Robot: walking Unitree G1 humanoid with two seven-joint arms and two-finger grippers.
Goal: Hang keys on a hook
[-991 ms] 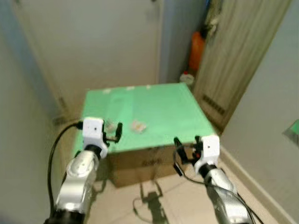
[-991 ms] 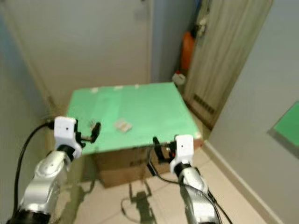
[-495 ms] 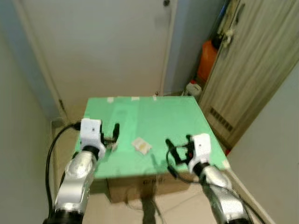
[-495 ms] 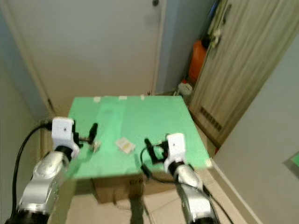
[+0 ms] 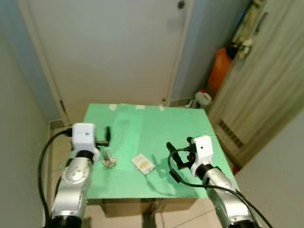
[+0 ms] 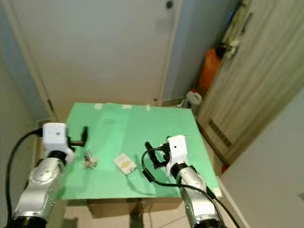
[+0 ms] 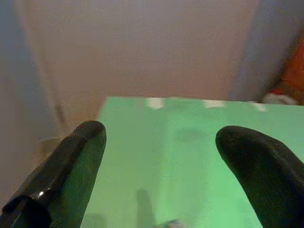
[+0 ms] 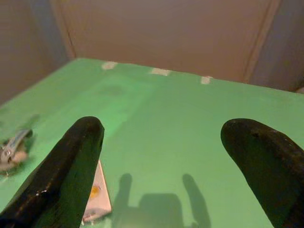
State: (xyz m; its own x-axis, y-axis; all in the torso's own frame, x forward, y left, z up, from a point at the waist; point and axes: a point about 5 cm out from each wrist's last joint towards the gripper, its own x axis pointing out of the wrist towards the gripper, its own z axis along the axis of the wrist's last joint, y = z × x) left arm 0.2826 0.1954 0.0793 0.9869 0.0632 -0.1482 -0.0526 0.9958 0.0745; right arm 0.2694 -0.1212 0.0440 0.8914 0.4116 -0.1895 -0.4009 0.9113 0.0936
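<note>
Closer now, both arms reach over the green-topped table (image 5: 156, 123); left gripper (image 7: 161, 161) and right gripper (image 8: 166, 156) gape wide, empty, flanking small metal keys (image 5: 109, 160).

Green table top (image 5: 156, 128), silvery keys (image 5: 109, 160), white card (image 5: 143, 163), orange container (image 5: 219, 69), wood-grain door (image 5: 266, 85)

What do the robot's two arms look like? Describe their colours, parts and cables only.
Both arms are rounded silver metal, each ending in a white boxy wrist block. The left tool and the right tool each have two long black fingers with blunt rounded tips. A thick black cable loops beside the left arm, and a thinner black cable curls under the right wrist.
</note>
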